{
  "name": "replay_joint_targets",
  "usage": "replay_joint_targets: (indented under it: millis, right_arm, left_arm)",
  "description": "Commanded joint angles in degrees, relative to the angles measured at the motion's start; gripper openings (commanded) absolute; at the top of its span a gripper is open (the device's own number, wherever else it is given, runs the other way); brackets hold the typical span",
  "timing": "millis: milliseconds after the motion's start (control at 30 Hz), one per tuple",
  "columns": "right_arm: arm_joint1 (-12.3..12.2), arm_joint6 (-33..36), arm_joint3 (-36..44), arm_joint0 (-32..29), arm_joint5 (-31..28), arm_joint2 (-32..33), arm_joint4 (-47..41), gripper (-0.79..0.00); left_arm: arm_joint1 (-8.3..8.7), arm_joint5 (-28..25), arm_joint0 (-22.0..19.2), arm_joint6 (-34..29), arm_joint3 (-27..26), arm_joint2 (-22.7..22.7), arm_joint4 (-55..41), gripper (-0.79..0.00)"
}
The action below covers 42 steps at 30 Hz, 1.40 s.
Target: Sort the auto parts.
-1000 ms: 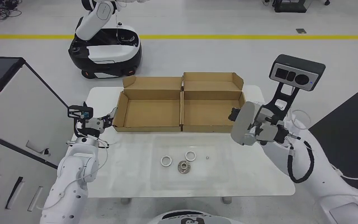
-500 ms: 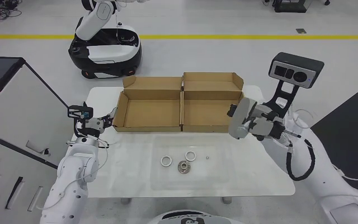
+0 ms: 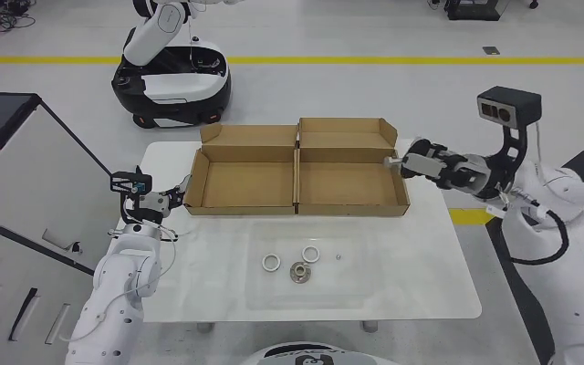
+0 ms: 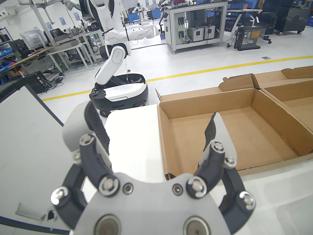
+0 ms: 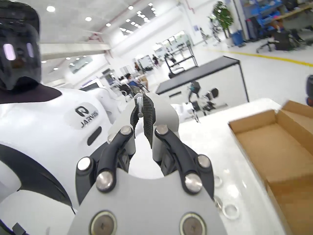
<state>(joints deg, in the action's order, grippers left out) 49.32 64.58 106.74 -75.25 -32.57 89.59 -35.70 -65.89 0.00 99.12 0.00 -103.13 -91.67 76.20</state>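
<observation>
On the table's near middle lie two white rings [image 3: 271,263] [image 3: 311,254], a grey flanged metal part [image 3: 298,270] and a tiny nut [image 3: 338,256]. Behind them stand two open cardboard boxes, the left box [image 3: 242,212] and the right box [image 3: 347,141]; both look empty. My right gripper [image 3: 391,162] hovers at the right box's right rim. In the right wrist view it [image 5: 143,101] is shut on a small threaded bolt [image 5: 139,106]. My left gripper [image 3: 173,196] rests by the left box's left wall, open [image 4: 151,121] and holding nothing.
The white table [image 3: 420,283] has free room in front of and to the right of the parts. Another white robot on a black base [image 3: 173,82] stands on the floor beyond the boxes. A light grey panel [image 3: 27,119] sits off the table's left.
My right arm has swung back from in front of the right box and stretched out, its gripper now at that box's right rim. The left arm has kept still.
</observation>
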Motion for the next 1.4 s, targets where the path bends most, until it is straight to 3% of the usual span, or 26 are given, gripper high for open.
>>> replay_joint_targets:
  millis: [0, 167, 367, 600, 833, 1100, 1367]
  right_arm:
    - [-0.4, 2.8, -1.3, 0.1, 2.6, 2.5, 2.2, -0.785]
    - [-1.6, 11.6, -5.5, 4.8, 6.8, 4.7, 12.5, -0.785]
    - [-2.2, 15.2, -11.9, 18.4, 8.0, -2.0, 21.8, -0.785]
    - [-2.6, 13.6, -20.9, 36.8, 6.5, -20.9, 35.8, -0.785]
    - [-2.4, 9.5, -30.9, 50.5, 2.3, -43.5, 46.7, -0.785]
    - [-0.9, 4.7, -40.3, 60.3, -2.4, -64.2, 48.3, -0.785]
    - [3.4, 2.4, -46.9, 66.0, -4.8, -79.0, 46.0, -0.785]
  left_arm:
    - [0.00, 0.0, 0.0, 0.0, 0.0, 0.0, 0.0, 0.000]
    - [0.00, 0.0, 0.0, 0.0, 0.0, 0.0, 0.0, 0.000]
    - [0.00, 0.0, 0.0, 0.0, 0.0, 0.0, 0.0, 0.000]
    - [0.00, 0.0, 0.0, 0.0, 0.0, 0.0, 0.0, 0.000]
    - [0.00, 0.0, 0.0, 0.0, 0.0, 0.0, 0.0, 0.000]
    - [0.00, 0.0, 0.0, 0.0, 0.0, 0.0, 0.0, 0.000]
    - [0.00, 0.0, 0.0, 0.0, 0.0, 0.0, 0.0, 0.000]
